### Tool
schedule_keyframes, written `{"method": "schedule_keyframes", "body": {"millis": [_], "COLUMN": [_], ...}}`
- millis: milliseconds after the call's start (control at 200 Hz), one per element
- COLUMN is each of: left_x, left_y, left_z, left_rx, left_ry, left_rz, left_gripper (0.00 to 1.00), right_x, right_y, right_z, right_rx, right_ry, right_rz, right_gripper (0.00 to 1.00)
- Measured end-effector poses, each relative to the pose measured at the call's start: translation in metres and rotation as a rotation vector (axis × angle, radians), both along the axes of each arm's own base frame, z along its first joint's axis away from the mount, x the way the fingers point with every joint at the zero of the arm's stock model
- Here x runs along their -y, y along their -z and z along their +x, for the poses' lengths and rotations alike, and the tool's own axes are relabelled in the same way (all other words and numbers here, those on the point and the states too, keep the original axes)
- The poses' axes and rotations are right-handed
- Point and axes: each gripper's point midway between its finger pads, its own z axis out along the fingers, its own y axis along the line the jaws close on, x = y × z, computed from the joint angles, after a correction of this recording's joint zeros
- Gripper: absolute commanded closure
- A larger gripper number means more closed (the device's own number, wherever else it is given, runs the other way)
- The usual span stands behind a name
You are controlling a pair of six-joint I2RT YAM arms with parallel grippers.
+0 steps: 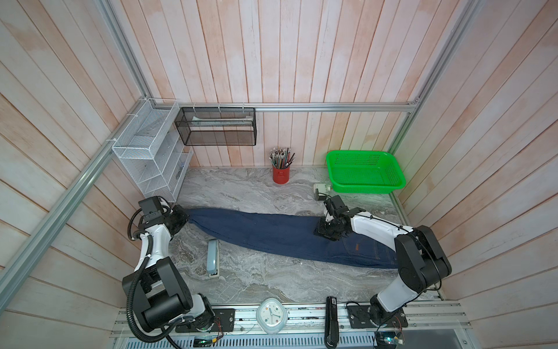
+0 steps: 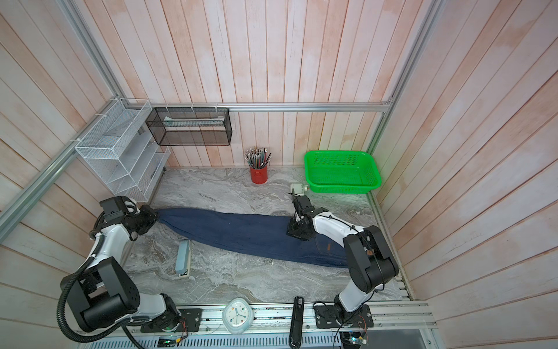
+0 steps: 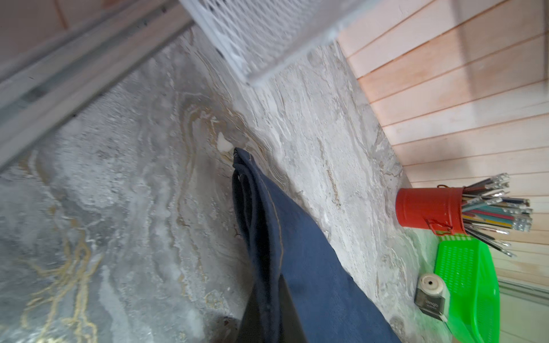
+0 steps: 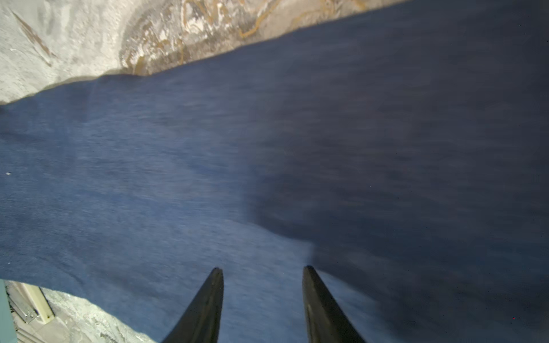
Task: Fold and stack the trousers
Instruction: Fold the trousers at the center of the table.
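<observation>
The trousers (image 1: 271, 235) lie stretched in one long dark-blue band across the marble table (image 1: 256, 281) in both top views. Taking the far wall as 12, they run from about 9 o'clock to about 4 o'clock, one leg laid over the other. The tan patch (image 1: 357, 247) at the waist end shows near 4 o'clock. The left gripper (image 1: 183, 219) sits at the 9 o'clock end, clamped tight on the leg ends, and in the left wrist view the hems stick out past it over the marble. The right gripper (image 4: 263, 268) is over the upper part of the legs, toward 3 o'clock, with its jaws parted and nothing between them. Whether its tips touch the cloth I cannot tell. Just beside the trousers at 7 o'clock lies a blue-grey stapler (image 1: 213, 256). At 12 o'clock a red cup (image 1: 280, 178) of pencils stands against the wall. At 2 o'clock is a green basket (image 1: 359, 152), with a small white sharpener (image 1: 321, 189) just beside it.
</observation>
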Motion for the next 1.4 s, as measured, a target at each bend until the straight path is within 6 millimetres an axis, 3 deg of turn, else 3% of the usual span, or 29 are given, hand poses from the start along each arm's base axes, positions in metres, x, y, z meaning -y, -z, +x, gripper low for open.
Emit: {"method": "schedule_keyframes", "body": {"millis": [290,430,545,900,1145,1400], "left_x": [-0.029,-0.027,-0.014,0.101,0.188,0.282], "left_y": [-0.024,-0.031,-0.039,-0.047,-0.076,-0.102], "left_z": [-0.015,-0.016,-0.012,0.013,0.01,-0.008], "left_rx": [0.027,0.049,0.092,0.158,0.256,0.33], "left_ry": [-0.097,-0.091,-0.041,0.358,0.64,0.877], "left_rz": [0.101,0.109,0.103,0.167,0.229,0.281], "left_gripper": [1.0,1.0,1.0,1.0,1.0,1.0], "right_x": [0.0,0.001,0.003,0.004,0.01,0.024], "right_y": [-0.005,-0.01,-0.01,-0.009,-0.004,-0.01], "right_z": [0.006,0.01,0.008,0.008,0.007,0.012], "right_rx": [-0.002,0.012,0.007,0.005,-0.003,0.015], "right_ry": [0.015,0.022,0.025,0.029,0.044,0.085], "right_rz": [-0.011,-0.022,-0.031,-0.03,-0.034,-0.025], "right_gripper": [0.55,0.55,0.55,0.55,0.55,0.54]}}
